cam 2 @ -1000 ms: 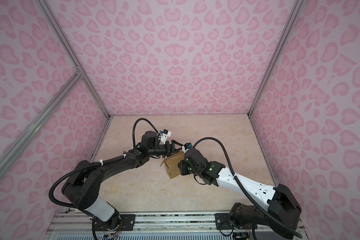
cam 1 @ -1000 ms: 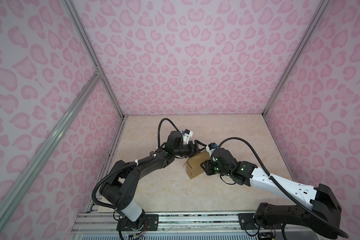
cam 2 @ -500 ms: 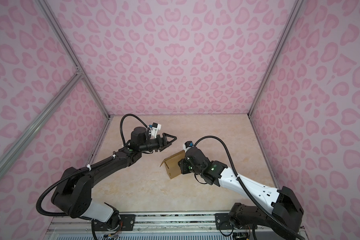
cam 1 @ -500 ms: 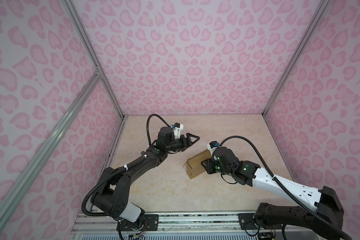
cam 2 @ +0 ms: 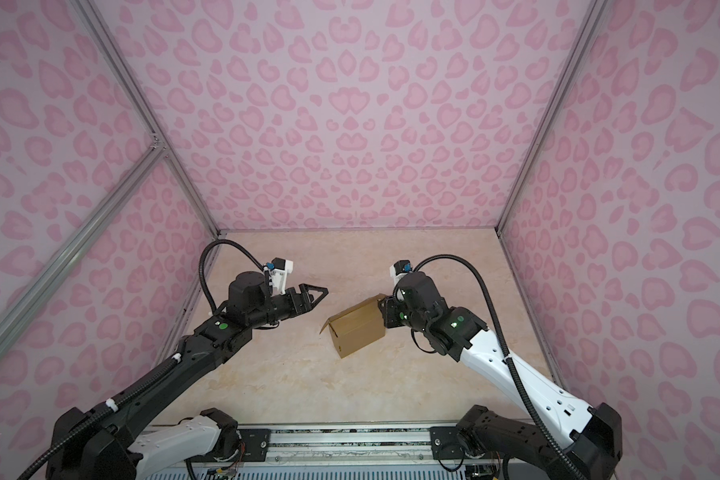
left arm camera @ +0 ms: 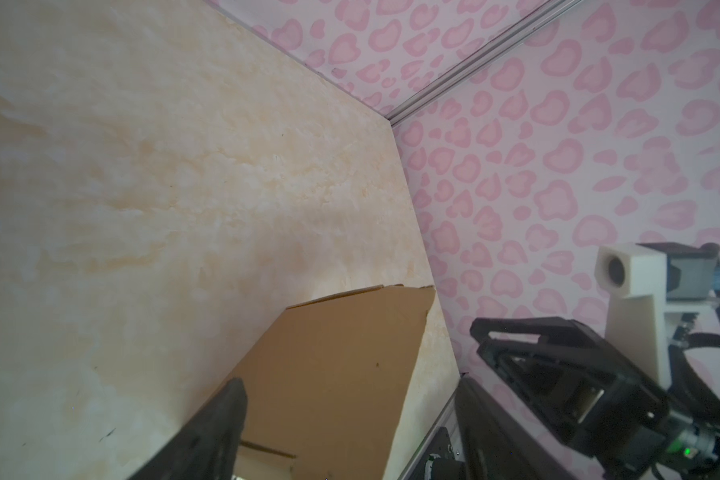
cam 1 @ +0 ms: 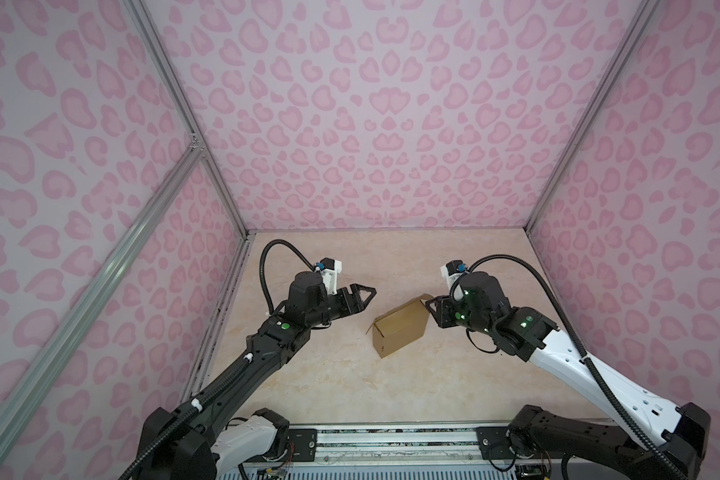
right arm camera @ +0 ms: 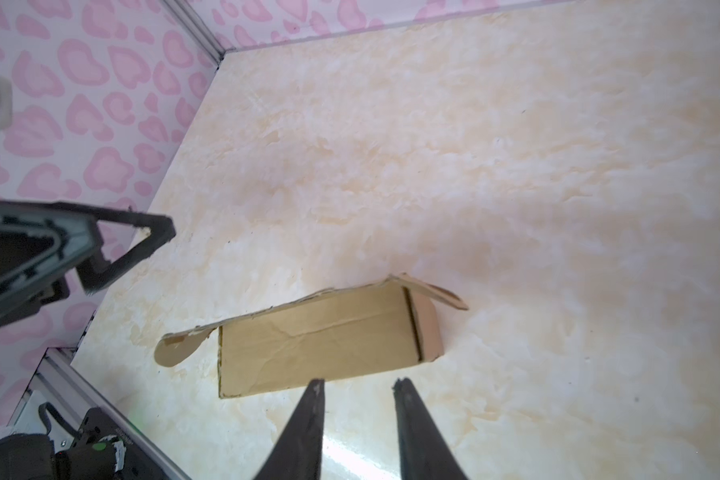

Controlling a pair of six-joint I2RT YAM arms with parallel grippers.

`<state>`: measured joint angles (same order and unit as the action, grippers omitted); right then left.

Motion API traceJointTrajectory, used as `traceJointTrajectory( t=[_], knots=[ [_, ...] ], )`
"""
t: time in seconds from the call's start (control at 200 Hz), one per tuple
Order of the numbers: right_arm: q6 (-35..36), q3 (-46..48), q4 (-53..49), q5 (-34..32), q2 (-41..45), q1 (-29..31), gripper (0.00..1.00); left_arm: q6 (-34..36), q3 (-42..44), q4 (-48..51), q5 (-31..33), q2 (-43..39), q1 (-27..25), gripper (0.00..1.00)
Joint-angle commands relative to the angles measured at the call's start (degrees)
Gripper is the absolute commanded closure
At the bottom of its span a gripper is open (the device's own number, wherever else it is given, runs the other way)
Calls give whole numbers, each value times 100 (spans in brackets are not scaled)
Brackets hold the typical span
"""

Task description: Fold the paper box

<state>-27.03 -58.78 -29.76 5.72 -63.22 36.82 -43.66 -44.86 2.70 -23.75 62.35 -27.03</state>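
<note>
The paper box (cam 1: pixel 400 330) (cam 2: pixel 356 328) is a brown cardboard shape lying on the marble tabletop, with a loose flap standing off its right end and a rounded tab at its left end. My left gripper (cam 1: pixel 368 297) (cam 2: pixel 323 293) hangs open to the box's left, clear of it; in the left wrist view its fingers (left arm camera: pixel 229 415) frame the box (left arm camera: pixel 337 353) from a distance. My right gripper (cam 1: pixel 429 309) (right arm camera: pixel 359 380) is open just off the box's right end, and nothing is between its fingertips (right arm camera: pixel 316 399). The box (right arm camera: pixel 321 345) lies just beyond those tips.
Pink patterned walls close in the table on three sides, with aluminium posts (cam 1: pixel 225 195) at the corners. A metal rail (cam 1: pixel 391 436) carrying the arm bases runs along the front edge. Bare tabletop (cam 1: pixel 350 382) lies in front of the box.
Both grippers were at the box a second ago. The left arm has pulled back to the left. The right gripper has let go, opened and backed off to the right. The box stays on the table.
</note>
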Motion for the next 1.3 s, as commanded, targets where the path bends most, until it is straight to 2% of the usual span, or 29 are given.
traceJointTrajectory(
  t=[0.0,0.115,0.2,0.35,0.685,1.295],
  knots=[
    [657,-122,-332,305,-27,-336,64,422,96,634,134,-330,-37,21],
    [996,-120,-329,835,-135,-819,58,633,167,988,168,-627,-99,24],
    [1260,-75,-202,1142,-146,-938,53,772,247,1187,239,-886,-144,26],
    [1549,-42,-69,1170,-318,-949,47,912,296,1488,353,-1151,-239,28],
    [1735,103,484,1361,-700,-958,47,861,390,1429,595,-1104,-606,34],
    [1761,238,805,1458,-901,-962,53,824,283,1157,617,-657,-795,41]
  ],
)
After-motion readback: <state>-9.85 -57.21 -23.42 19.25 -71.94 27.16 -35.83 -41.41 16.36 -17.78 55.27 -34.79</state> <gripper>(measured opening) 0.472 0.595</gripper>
